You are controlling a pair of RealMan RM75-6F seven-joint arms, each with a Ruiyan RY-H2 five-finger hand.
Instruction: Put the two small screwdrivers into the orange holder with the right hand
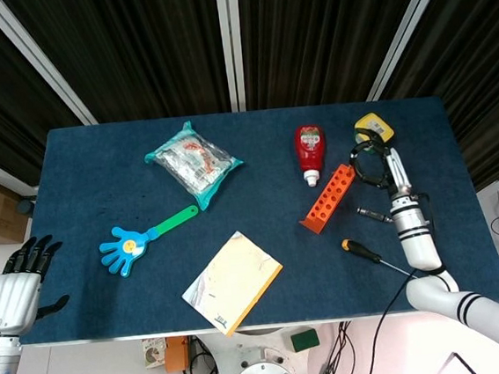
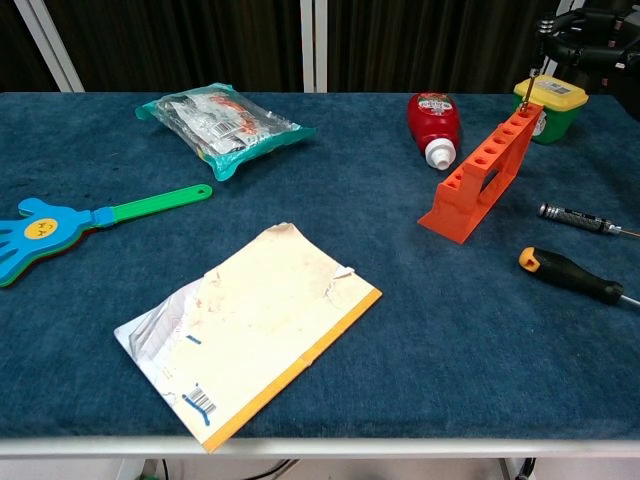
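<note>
Blue-clothed table filling most of the head view, dark curtains behind.

At the centre, slightly toward 6 o'clock: a worn yellowish booklet, lying flat, corner curled.

Toward 10 o'clock from centre: a clear packet with teal edges, flat on the cloth.

At 9 o'clock: a blue hand-shaped clapper with green handle, handle pointing toward the packet.

At 3 o'clock, off the near table edge in the head view: right arm reaching in, right hand raised over the far end of the orange holder. In the chest view, dark fingers gathered around the top of a thin upright screwdriver, tip just at the holder's farthest hole; whether seated in the hole, cannot tell.

At 8 o'clock, off the table's corner: left hand, fingers spread apart, holding nothing, well apart from everything on the cloth.

Toward 1 o'clock: red sauce bottle lying with white cap toward the holder, near but apart from it.

Orange holder itself: a slanted rack with a row of holes, set diagonally between bottle and right arm.

At 4 o'clock: larger screwdriver with black-and-orange handle, flat on the cloth.

Just beside the holder, toward 3 o'clock: second small screwdriver, silver and dark, lying flat.

At 2 o'clock: small yellow-lidded green tub, partly behind the right hand.
</note>
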